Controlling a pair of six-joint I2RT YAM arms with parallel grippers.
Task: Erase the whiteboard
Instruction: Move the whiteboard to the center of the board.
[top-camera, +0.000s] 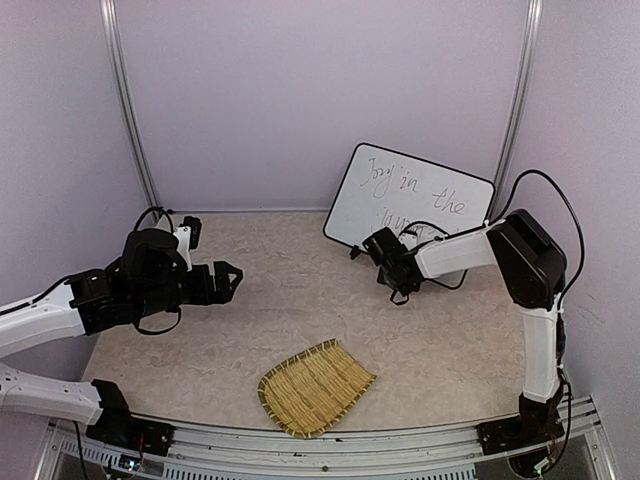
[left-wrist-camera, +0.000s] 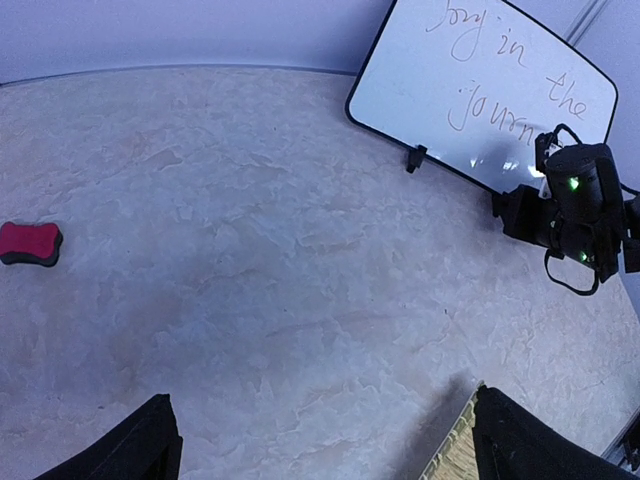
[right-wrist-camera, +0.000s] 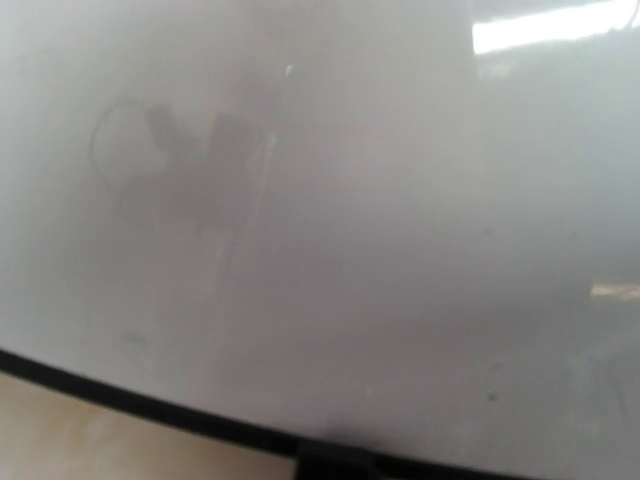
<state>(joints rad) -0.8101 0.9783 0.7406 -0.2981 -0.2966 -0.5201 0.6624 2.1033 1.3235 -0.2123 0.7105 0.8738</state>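
Observation:
The whiteboard (top-camera: 410, 195) leans against the back wall at the right, with dark handwriting on it. It also shows in the left wrist view (left-wrist-camera: 480, 80). It fills the right wrist view (right-wrist-camera: 350, 250), blurred, with its black rim and one foot (right-wrist-camera: 335, 462) at the bottom. My right gripper (top-camera: 375, 245) is right against the board's lower edge; its fingers do not show. My left gripper (top-camera: 228, 278) is open and empty over the table at the left, far from the board, with its fingers (left-wrist-camera: 130, 450) wide apart. A red eraser (left-wrist-camera: 30, 243) lies on the table.
A woven straw mat (top-camera: 315, 388) lies near the front edge in the middle, and its corner shows beside my left gripper's right finger (left-wrist-camera: 455, 460). Walls and two metal poles close in the back and sides. The right arm's cable loops beside the board.

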